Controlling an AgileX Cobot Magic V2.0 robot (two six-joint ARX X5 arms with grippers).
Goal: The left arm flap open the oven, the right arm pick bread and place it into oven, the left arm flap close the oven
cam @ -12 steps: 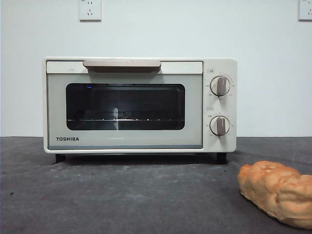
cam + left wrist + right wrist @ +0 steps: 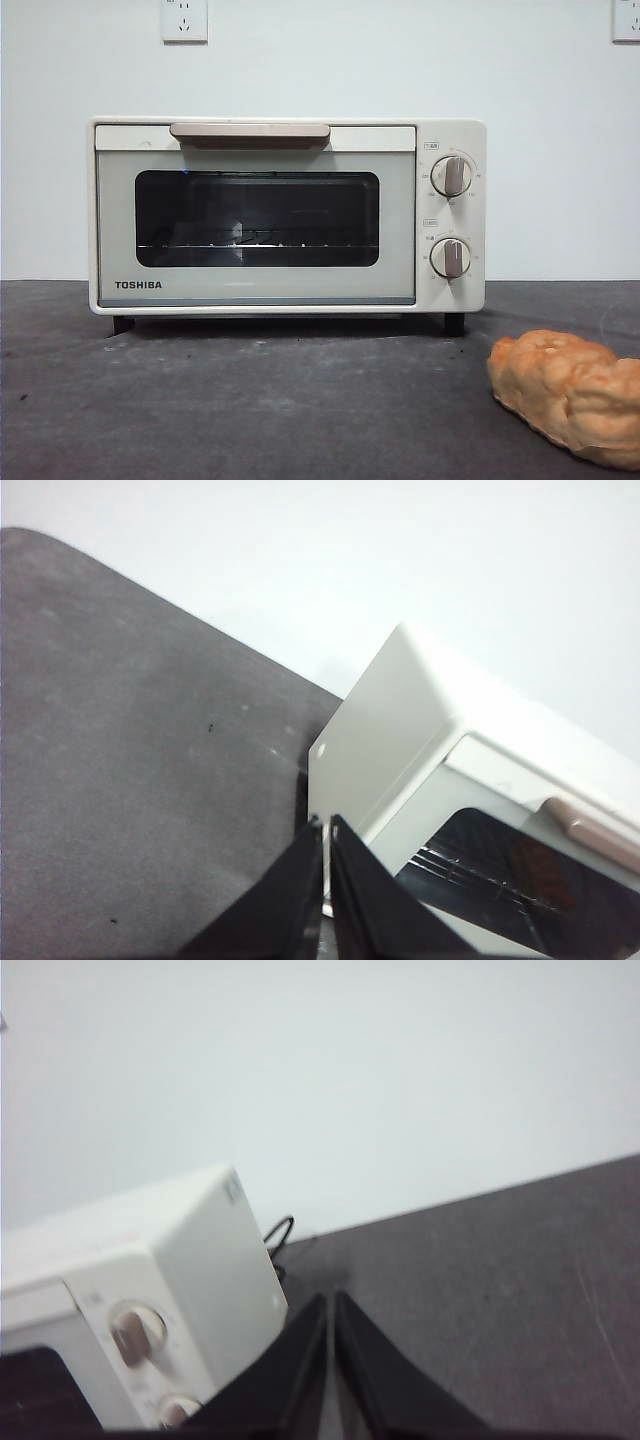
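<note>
Front view gives me the wall (image 2: 400, 70) with two sockets, then the dark grey desk (image 2: 250, 400), and on it the oven (image 2: 287, 215), door shut, standing toward the desk's far edge. I see the bread (image 2: 570, 395) lying near the front right corner, well apart from the oven; neither wrist view shows it. My left hand (image 2: 326, 830) hangs in front of the oven, toward its left end, with its jaws together. My right hand (image 2: 329, 1305), jaws also together, hangs off the knob end, where a black cable (image 2: 280, 1235) shows behind the oven.
</note>
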